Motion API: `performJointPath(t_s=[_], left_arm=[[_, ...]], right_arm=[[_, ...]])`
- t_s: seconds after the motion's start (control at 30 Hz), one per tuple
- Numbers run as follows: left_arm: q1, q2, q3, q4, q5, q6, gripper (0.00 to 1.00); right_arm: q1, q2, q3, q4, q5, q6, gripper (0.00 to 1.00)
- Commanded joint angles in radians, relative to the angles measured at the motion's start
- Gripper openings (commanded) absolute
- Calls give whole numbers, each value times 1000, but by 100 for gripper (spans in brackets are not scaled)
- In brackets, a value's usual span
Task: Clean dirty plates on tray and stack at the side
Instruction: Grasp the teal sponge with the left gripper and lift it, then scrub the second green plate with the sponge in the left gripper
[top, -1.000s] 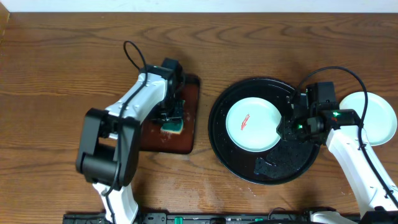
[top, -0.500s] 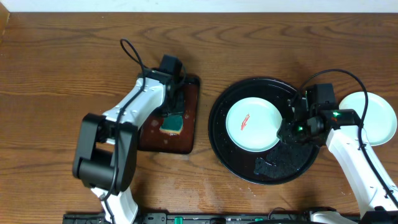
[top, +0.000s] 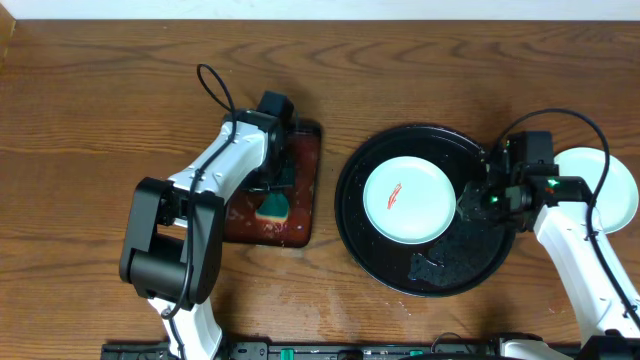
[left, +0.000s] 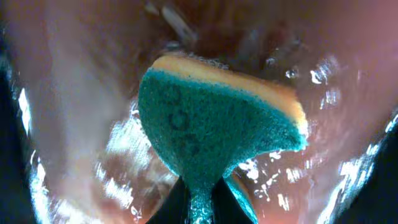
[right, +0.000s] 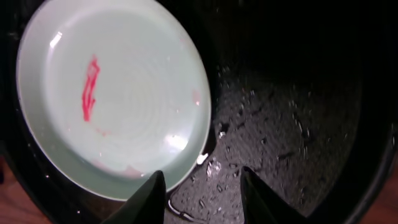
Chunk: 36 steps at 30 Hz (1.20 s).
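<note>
- the left tool (left: 200, 202) is pinching a teal-faced, yellow-backed sponge (left: 217, 118) by its lower end, with the jaws pressed in on it.
- the sponge hangs over the wet floor of a small rectangular red-brown tray (top: 300, 228), which lies to the left of the large round glossy black tray (right: 298, 124).
- over the last second the sponge has shifted a little along the red-brown tray. it has come no nearer to the black tray.
- the right tool (right: 205, 199) is spread and empty, low over the black tray's wet floor. one finger is just beside the rim of the pale mint round plate (right: 118, 93); whether it touches, i cannot tell.
- a second ago this tool sat against the plate's right edge. it has since drawn back slightly toward the black tray's right side.
- the mint plate lies flat, left of centre in the black tray, and its red smear (right: 90, 87) is unwiped.
- a second pale round plate (top: 610, 190) rests on the wooden tabletop (top: 100, 100) just outside the black tray's right rim, partly hidden by the right arm.
- my reading: the sponge is being wetted. the right tool's retreat leaves the dirty plate unheld, so the scrub has not yet begun.
</note>
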Motion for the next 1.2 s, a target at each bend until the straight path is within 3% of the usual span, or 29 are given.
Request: performJointPath(t_s=[0.0,0.27,0.4,0.6,1.0,1.1,1.17], left_arm=[[2,-21,94,-72,-19,3,7],[-43,-98,283,-208,32,3,7],[-108,-128,295,-164,98,-1,8],[-262,-113,287,-20,134,-25,7],[-498,43,287,189,139,-208,8],[-538,125,287,289,272,-227,8],[-542,165,287,315,284,-245,8]], right_arm=[[-8,28,-3,14,-99,-87,37],[-8,182,-13,42,-58,-39,34],[-8,285,-13,110,-79,-25,25],[15,407,-13,217,-88,10,1],[27,420,-14,188,-31,53,1],[27,420,-13,189,-31,53,1],[28,420,-13,188,-31,53,1]])
